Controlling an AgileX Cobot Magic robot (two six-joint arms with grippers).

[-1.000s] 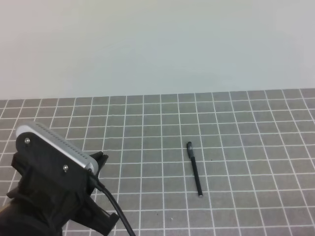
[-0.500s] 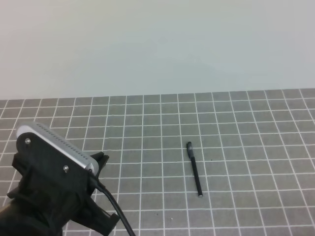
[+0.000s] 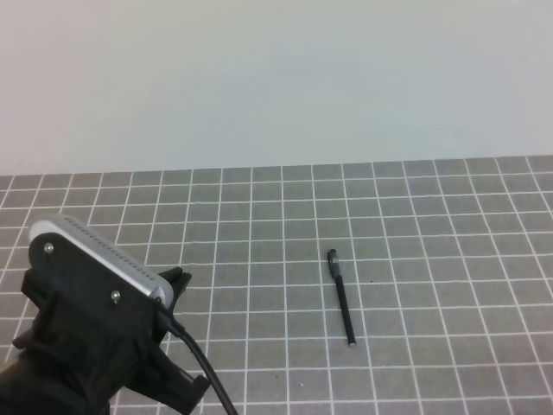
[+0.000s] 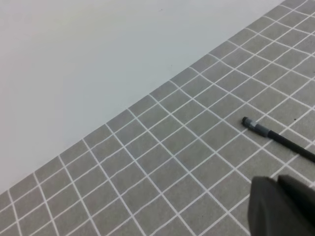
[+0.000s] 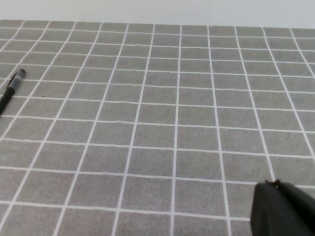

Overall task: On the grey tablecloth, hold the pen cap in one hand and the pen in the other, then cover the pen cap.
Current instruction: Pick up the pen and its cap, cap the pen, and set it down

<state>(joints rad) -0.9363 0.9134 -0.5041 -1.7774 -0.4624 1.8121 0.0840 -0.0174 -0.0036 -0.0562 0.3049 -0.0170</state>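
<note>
Grey tablecloth (image 4: 162, 162) with a white grid fills the lower right of the left wrist view, its edge running diagonally against a plain pale surface (image 4: 88, 59) at upper left. The pen (image 4: 278, 138) lies flat on the cloth at right, thicker greyish end toward centre, thin black shaft running off the right edge. Left tool (image 4: 283, 206), dark and blurred, sits at bottom right with its jaws together, near the pen but apart from it.

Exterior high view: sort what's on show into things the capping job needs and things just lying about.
For the job:
- pen, lying flat, untouched
- grey tablecloth beneath it
- left pincer, shut, holding nothing
- right pincer, shut, holding nothing
- a separate pen cap: cannot be made out

Just lying about:
- pale wall
</note>
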